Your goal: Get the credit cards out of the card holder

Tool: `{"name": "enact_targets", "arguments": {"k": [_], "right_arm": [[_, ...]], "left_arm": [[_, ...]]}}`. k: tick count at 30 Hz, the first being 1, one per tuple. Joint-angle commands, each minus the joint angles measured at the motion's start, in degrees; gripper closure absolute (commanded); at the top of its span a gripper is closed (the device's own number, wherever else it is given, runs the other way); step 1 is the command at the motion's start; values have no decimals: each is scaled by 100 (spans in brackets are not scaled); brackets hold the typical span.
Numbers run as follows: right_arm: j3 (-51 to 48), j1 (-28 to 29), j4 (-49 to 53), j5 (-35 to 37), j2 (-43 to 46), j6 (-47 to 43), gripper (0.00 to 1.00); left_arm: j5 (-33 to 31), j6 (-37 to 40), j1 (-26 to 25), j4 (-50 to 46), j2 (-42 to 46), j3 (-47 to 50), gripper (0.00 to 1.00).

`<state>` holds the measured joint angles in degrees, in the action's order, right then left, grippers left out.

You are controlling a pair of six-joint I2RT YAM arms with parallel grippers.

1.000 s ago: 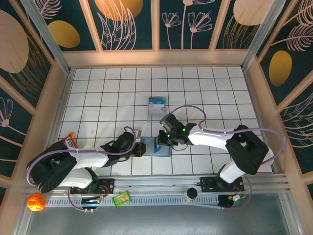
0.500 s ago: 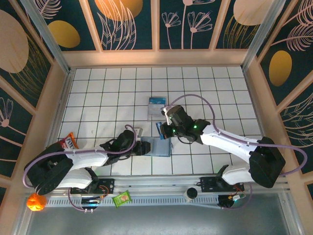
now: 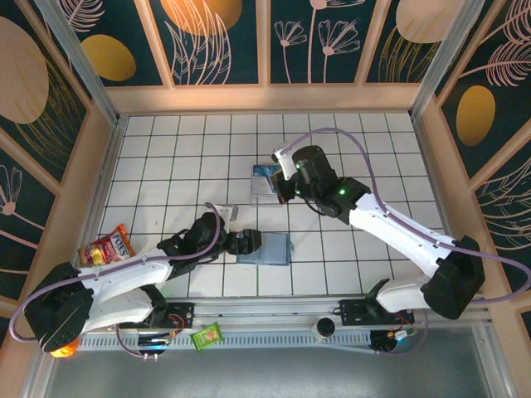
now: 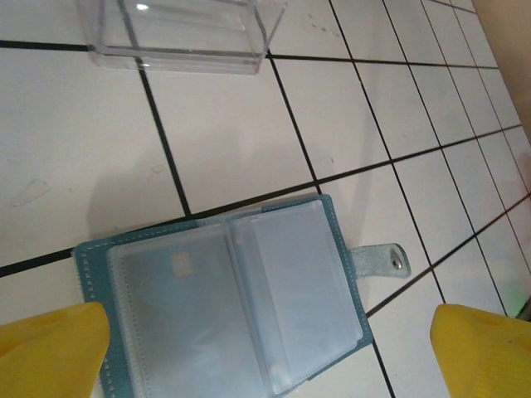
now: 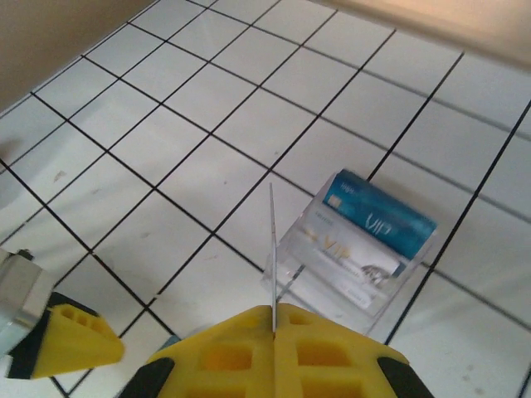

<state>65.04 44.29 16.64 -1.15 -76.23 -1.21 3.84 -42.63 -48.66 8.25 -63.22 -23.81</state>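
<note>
Left jaws are standing wide open, gripping nothing, fingers [image 4: 50, 352] straddling the holder [image 4: 224, 307]. It is lying flat and open on the desk [image 3: 166, 166] toward the near edge, long axis running left to right, its tab [image 4: 390, 259] pointing right in the left wrist view. Right jaws are pinching a card [image 5: 271, 240] edge-on beside the clear case [image 5: 361, 240].

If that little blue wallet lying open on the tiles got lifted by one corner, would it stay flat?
Probably not: the card holder lies open as two panels joined at a spine, so it would likely fold. Its thin clear sleeves suggest it is light, and it may slide on the glossy tiles when pushed.
</note>
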Motion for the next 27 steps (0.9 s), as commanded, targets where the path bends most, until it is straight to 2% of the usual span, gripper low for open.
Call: {"name": "enact_targets", "arguments": {"k": [1, 8, 16, 27], "right_arm": [[422, -233, 316, -246, -92, -743, 100], [1228, -738, 931, -441, -689, -1566, 100], [2521, -760, 2042, -237, -1873, -2701, 100], [3682, -756, 3069, -606, -2899, -4106, 100]], "left_arm": [[-378, 41, 29, -448, 275, -72, 1], [-733, -66, 39, -929, 741, 85, 1], [-1164, -48, 50, -1515, 1011, 7, 1], [-1350, 134, 157, -1814, 818, -276, 1]]}}
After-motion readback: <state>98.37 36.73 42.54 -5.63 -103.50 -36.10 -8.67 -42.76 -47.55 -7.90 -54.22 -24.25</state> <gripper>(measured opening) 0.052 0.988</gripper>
